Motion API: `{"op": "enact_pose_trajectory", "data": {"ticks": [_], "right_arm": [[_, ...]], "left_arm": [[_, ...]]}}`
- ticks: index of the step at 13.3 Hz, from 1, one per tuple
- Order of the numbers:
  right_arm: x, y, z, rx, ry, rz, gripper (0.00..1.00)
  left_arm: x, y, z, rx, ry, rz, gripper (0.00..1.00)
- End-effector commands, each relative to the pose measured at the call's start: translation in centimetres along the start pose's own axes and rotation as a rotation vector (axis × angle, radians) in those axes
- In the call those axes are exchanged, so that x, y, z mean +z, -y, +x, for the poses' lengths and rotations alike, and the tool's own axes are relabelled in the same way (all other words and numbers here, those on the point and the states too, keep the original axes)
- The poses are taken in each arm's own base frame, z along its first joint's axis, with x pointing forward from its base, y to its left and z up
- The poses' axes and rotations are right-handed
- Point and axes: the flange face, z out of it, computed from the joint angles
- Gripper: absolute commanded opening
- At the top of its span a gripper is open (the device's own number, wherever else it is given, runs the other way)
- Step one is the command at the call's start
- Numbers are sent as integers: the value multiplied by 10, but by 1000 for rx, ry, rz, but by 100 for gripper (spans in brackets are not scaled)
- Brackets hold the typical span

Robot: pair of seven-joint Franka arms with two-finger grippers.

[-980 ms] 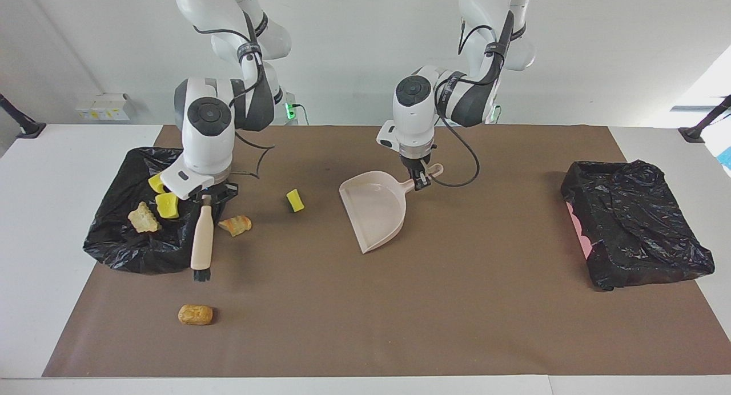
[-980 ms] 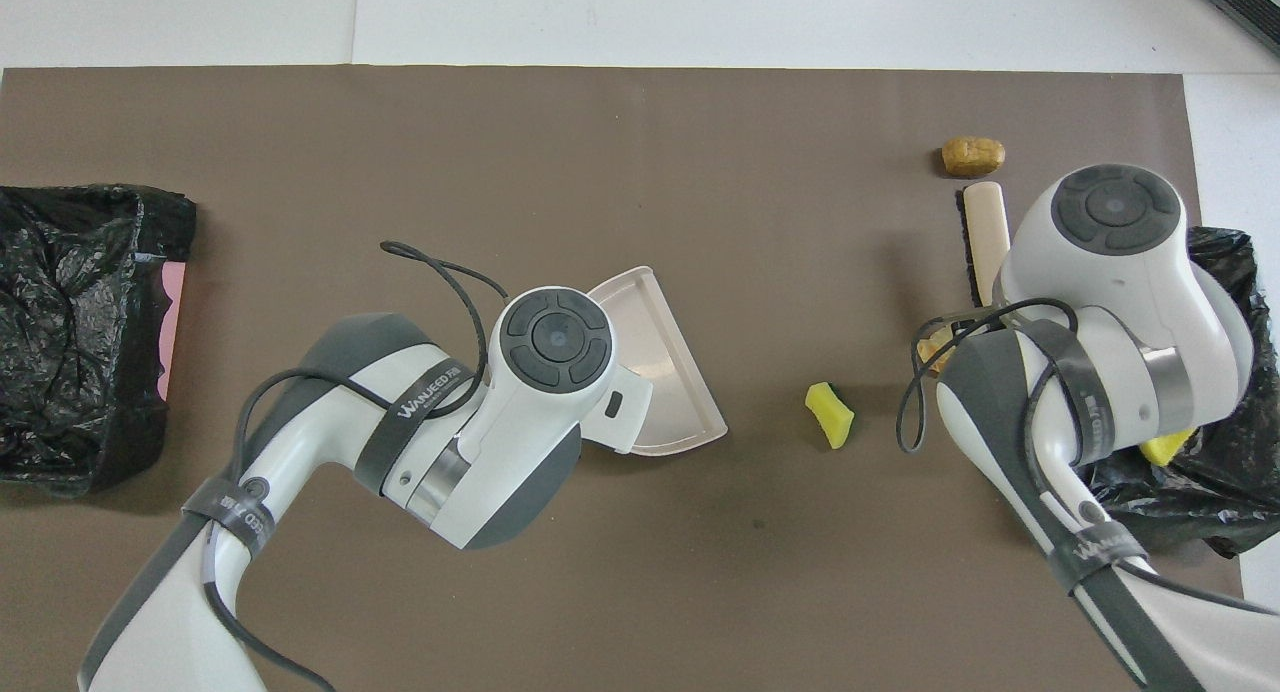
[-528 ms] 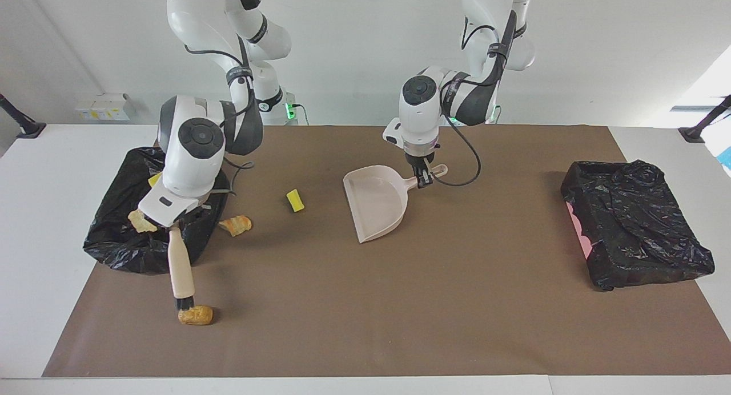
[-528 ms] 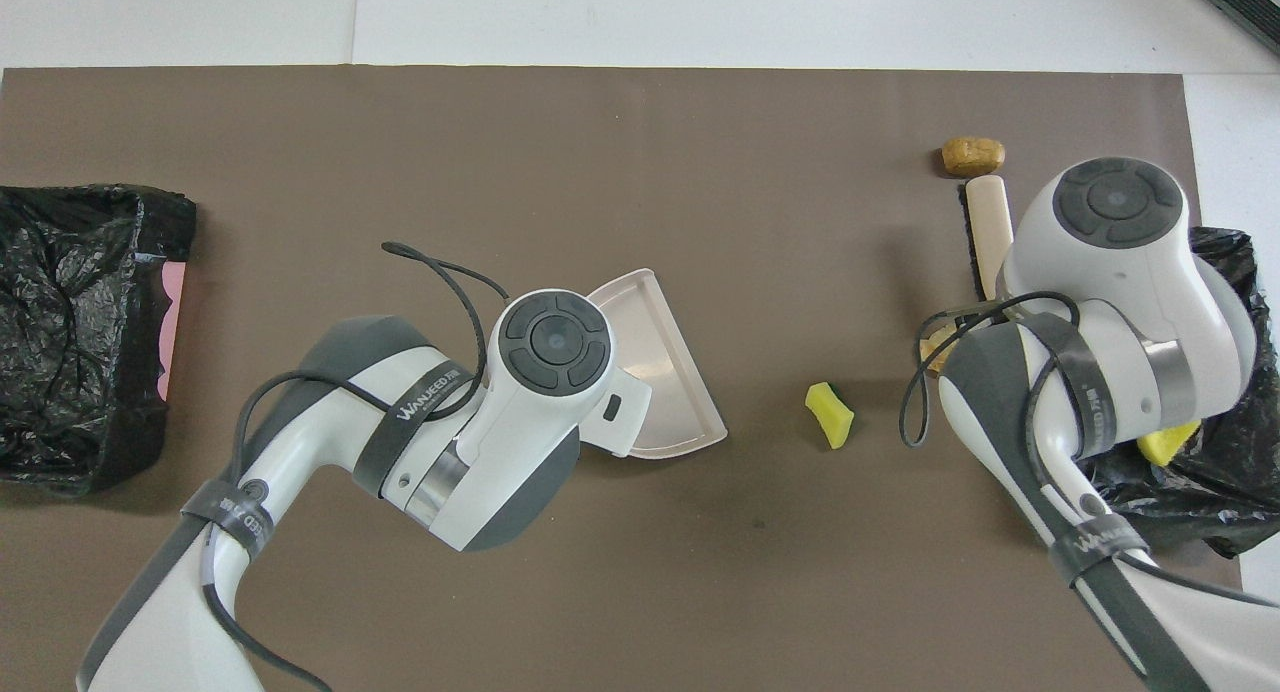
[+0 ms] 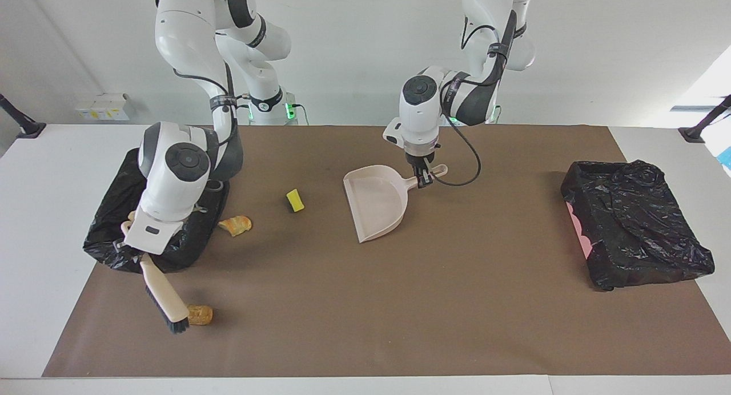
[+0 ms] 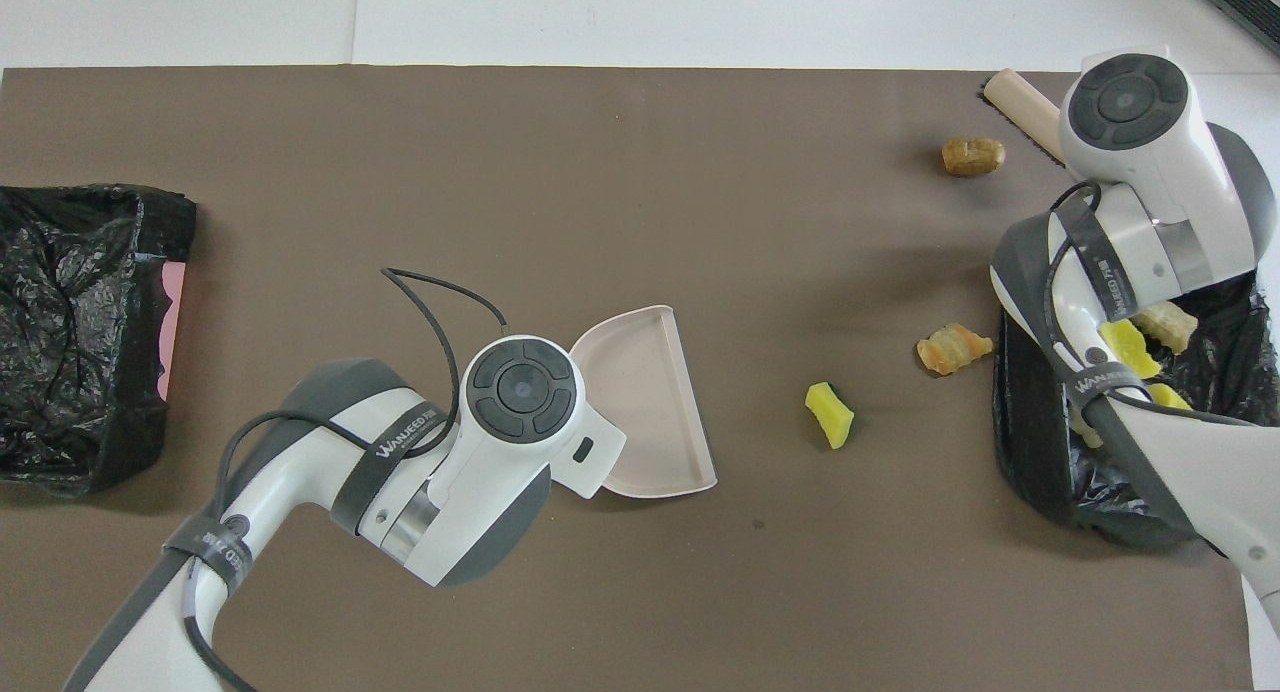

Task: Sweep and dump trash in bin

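My right gripper [image 5: 139, 254] is shut on a beige brush [image 5: 164, 297], tilted low over the mat. Its dark bristles [image 5: 178, 325] are clear of a tan lump of trash [image 5: 201, 314] [image 6: 972, 156]. An orange-tan lump [image 5: 235, 225] [image 6: 954, 348] and a yellow chunk [image 5: 294, 200] [image 6: 829, 413] lie nearer the robots. More yellow and tan chunks [image 6: 1130, 343] sit on a black bag [image 5: 108, 235]. My left gripper [image 5: 424, 180] is shut on the handle of the beige dustpan [image 5: 377, 204] [image 6: 640, 402]. The bin [image 5: 634, 224] [image 6: 80, 332] stands at the left arm's end.
A brown mat [image 5: 457, 303] covers most of the white table. The bin is lined with black plastic, with pink showing at one side. Small boxes [image 5: 103, 107] sit against the wall beside the right arm's base.
The right arm swung the brush away from the black bag and tilted it, and the bristles are now clear of the tan lump. The dustpan shifted slightly and turned a little.
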Motion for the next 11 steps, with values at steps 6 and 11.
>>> {"op": "enact_pose_trajectory", "data": {"ticks": [6,11], "right_arm": [[51,-34,22,-235,-62,-117,0],[56,-19,31,-258,-34,-66,0]], "left_arm": [[3,-7,-10,17,-1,7,0],[2,-7,-10,18,-5,11,0]]}}
